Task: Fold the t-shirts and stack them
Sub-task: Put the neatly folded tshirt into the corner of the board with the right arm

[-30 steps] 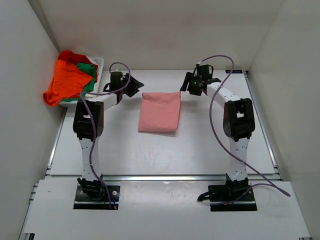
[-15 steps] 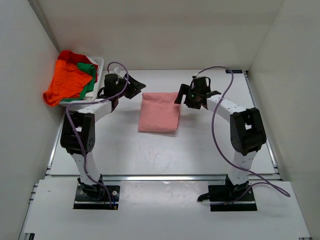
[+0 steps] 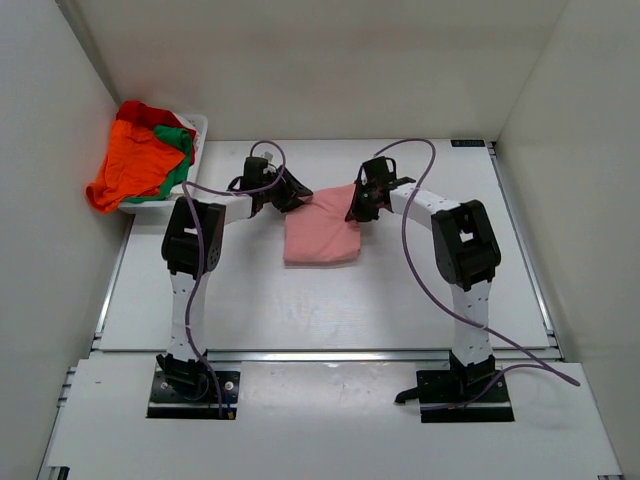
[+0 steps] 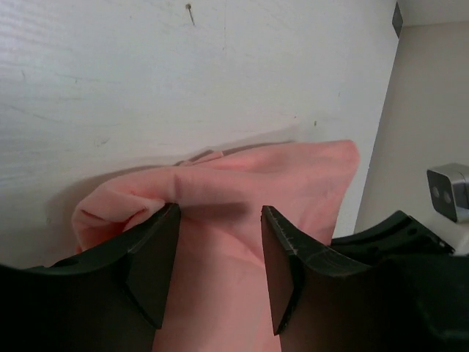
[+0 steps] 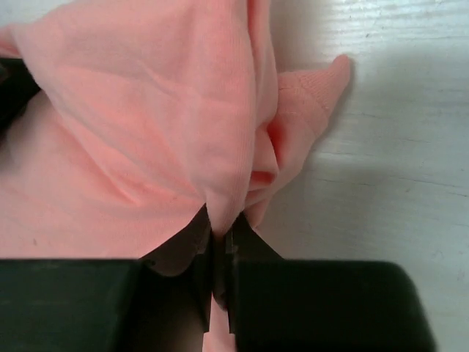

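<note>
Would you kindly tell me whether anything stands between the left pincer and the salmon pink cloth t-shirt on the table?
Nothing visible does. The left pincer stands open over the salmon pink cloth t-shirt, with the shirt's rumpled edge in its gap. The right pincer is shut on the opposite corner.

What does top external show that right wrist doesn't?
Only top external: the whole salmon pink t-shirt with the left gripper and right gripper at its far corners, plus the orange, green and red t-shirts heaped in the white bin.
Only right wrist: the right jaws closed on a pinched fold, and a sleeve tip lying on the table.
Both: pink cloth on the white table.
</note>
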